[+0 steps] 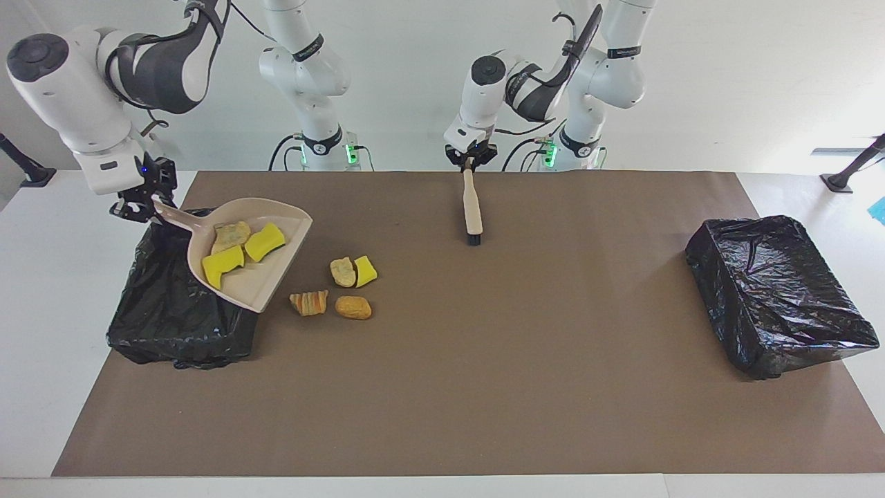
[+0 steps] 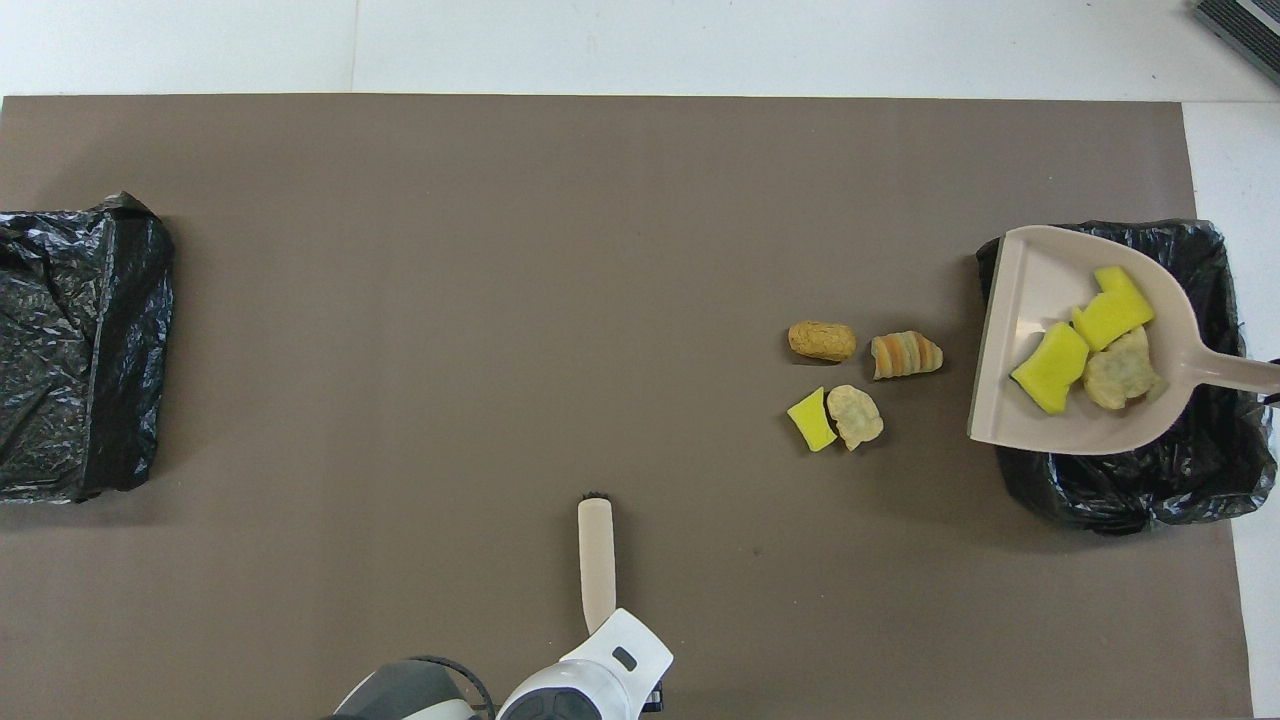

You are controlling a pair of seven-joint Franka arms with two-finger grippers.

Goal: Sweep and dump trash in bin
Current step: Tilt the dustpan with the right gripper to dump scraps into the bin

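My right gripper (image 1: 148, 204) is shut on the handle of the beige dustpan (image 1: 266, 287), which it holds tilted over the black-lined bin (image 1: 173, 332) at the right arm's end of the table. The pan (image 2: 1030, 270) carries two yellow sponge chunks (image 1: 222, 266) (image 1: 265, 242) and a tan lump (image 1: 231, 235). Several more scraps lie on the mat beside the pan's lip: a yellow chunk (image 1: 365, 271), a tan lump (image 1: 342, 271), a striped orange lump (image 1: 309, 302) and an orange lump (image 1: 353, 307). My left gripper (image 1: 470, 160) is opening around the brush (image 1: 473, 207), bristles low over the mat.
A second black-lined bin (image 1: 774, 290) stands at the left arm's end of the table, also in the overhead view (image 2: 70, 350). The brown mat (image 1: 525, 387) covers the table. The brush (image 2: 596, 550) is nearer to the robots than the loose scraps (image 2: 855, 415).
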